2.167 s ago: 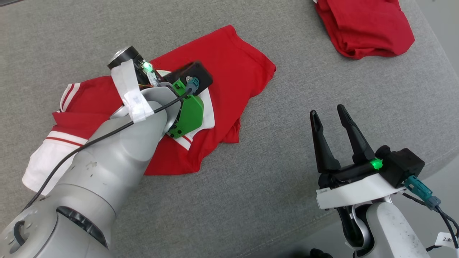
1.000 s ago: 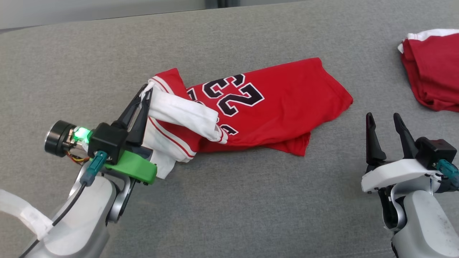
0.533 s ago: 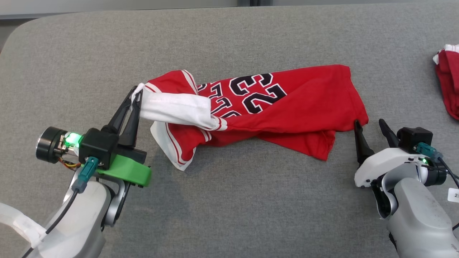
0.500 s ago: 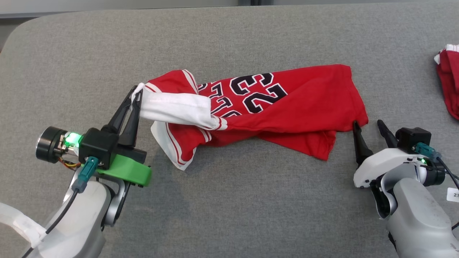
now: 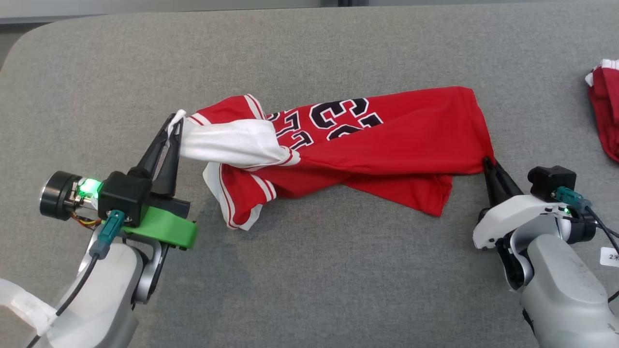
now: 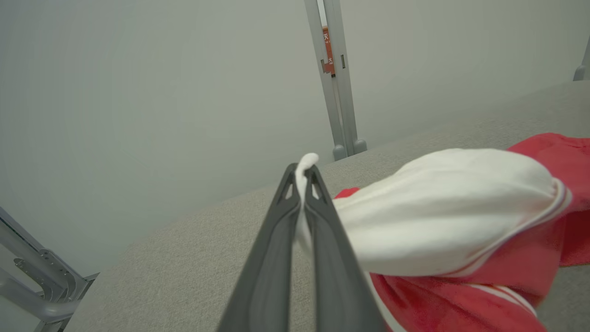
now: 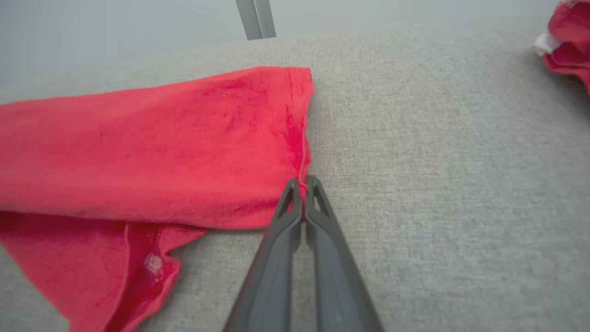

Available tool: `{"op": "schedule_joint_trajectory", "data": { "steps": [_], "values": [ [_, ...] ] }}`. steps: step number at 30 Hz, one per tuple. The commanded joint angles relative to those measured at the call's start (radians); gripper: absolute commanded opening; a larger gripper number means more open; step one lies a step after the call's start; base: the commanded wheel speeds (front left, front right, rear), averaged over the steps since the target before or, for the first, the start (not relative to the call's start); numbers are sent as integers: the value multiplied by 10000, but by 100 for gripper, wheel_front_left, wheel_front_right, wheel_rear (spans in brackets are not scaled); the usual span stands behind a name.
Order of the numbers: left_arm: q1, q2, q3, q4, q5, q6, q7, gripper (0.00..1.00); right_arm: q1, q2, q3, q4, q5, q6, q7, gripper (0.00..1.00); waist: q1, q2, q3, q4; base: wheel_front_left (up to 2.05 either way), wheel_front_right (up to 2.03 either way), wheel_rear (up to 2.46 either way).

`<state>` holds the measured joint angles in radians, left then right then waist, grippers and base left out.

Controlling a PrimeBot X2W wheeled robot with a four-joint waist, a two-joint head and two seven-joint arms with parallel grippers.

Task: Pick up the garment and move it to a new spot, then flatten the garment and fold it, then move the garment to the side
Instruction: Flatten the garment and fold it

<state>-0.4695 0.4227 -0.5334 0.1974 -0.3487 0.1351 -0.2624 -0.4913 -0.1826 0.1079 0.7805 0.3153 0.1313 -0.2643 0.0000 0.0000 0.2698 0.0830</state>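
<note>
A red jersey [image 5: 387, 140] with black-and-white numbers and white trim lies stretched across the middle of the grey surface [image 5: 309, 270]. My left gripper [image 5: 173, 122] is shut on the jersey's white end, which hangs taut from the fingertips [image 6: 304, 173]. At the other end my right gripper [image 5: 487, 162] is shut on the lower corner of the red hem [image 7: 302, 182]. A lower layer of red cloth [image 7: 115, 263] sags onto the surface between the two grips.
A second red garment [image 5: 604, 111] with a white edge lies bunched at the far right [image 7: 567, 41]. Grey metal posts [image 6: 334, 78] stand behind the surface against a pale wall. Bare grey cloth surface lies in front of and behind the jersey.
My right gripper has moved down to the hem corner and shut on it. The left gripper has pulled its white end slightly left, drawing the jersey tauter.
</note>
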Motion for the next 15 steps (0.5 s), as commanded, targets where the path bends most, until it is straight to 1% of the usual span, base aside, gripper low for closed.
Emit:
{"op": "schedule_joint_trajectory", "data": {
  "steps": [1, 4, 10, 15],
  "values": [
    [150, 16, 134, -64, 178, -17, -32, 0, 182, -118, -78, -255, 73, -10, 0, 0, 0, 0, -243, -91, 0, 0, 0],
    [149, 84, 330, -267, 328, -103, -32, 0, 362, -202, -224, -935, 111, -10, -3, 0, 0, 0, -652, -189, 0, 0, 0],
    [-102, 276, 1047, -986, 277, -374, -32, 0, 554, -506, -532, -2997, 471, -10, -5, 0, 0, 0, -1735, -529, 0, 0, 0],
    [-606, 732, 1441, -1593, 485, -511, -17, 0, 227, -1073, -563, -4478, 847, -10, -5, 0, 0, 0, -2553, -816, 0, 0, 0]
  ]
}}
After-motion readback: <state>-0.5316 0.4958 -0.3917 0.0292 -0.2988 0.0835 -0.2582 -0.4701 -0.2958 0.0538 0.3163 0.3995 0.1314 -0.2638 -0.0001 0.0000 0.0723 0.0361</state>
